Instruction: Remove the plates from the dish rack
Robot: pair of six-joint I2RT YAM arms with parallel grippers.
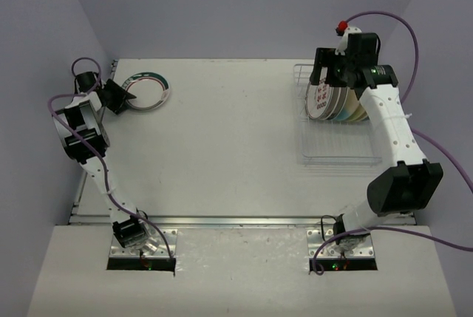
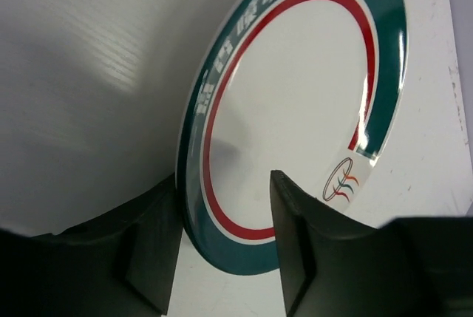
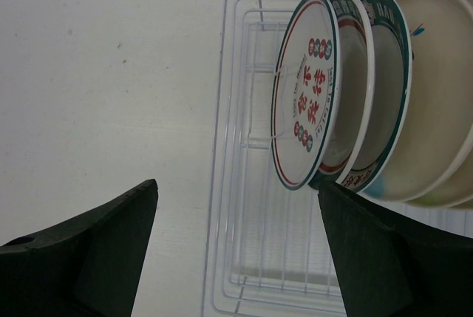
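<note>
Left tool (image 1: 124, 96) parted around rim of green plate (image 1: 148, 89), flat on counter (image 1: 222, 147), far left. Right tool (image 3: 236, 188) wide open at rack (image 1: 336, 156), far right, gripping nothing. Other plates (image 3: 307, 88) upright in rack.

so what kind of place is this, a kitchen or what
Probably a robot test cell, not a kitchen: a white table boxed in by plain walls, a left arm and right arm bolted at its near edge, and a dish rack of plates as props.
</note>
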